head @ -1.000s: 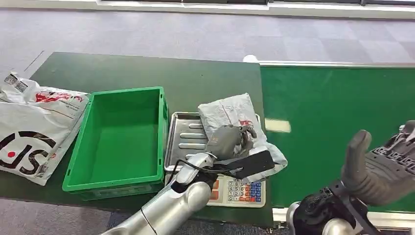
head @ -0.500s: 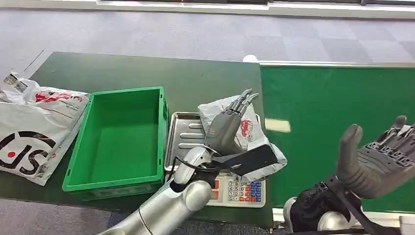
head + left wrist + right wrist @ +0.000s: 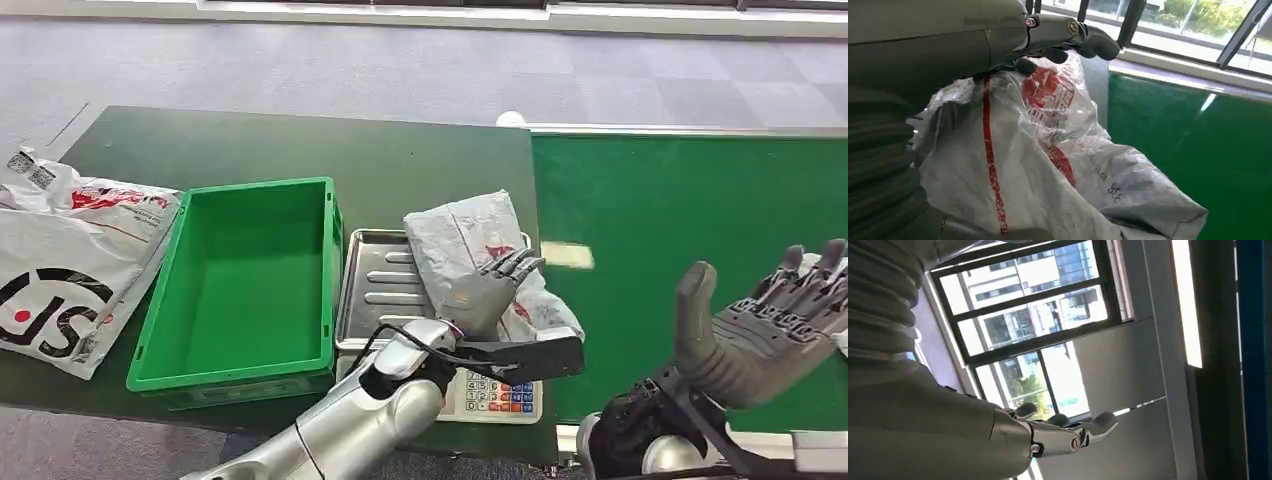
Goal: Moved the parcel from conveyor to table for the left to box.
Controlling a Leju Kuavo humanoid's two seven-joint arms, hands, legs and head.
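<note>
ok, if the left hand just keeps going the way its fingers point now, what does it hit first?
Likely the grey plastic parcel with red print: the left hand sits open just over it, fingers aimed across its top toward the green conveyor belt. Depth unclear; it might skim over.

A dark green table point(image 3: 250, 145) carries a green crate point(image 3: 240, 285), a metal tray point(image 3: 375, 280) beside it, a scale point(image 3: 490, 393) at the near edge, and printed white bags point(image 3: 70, 260) at the left. A green conveyor point(image 3: 680, 210) adjoins the table's right side.
</note>
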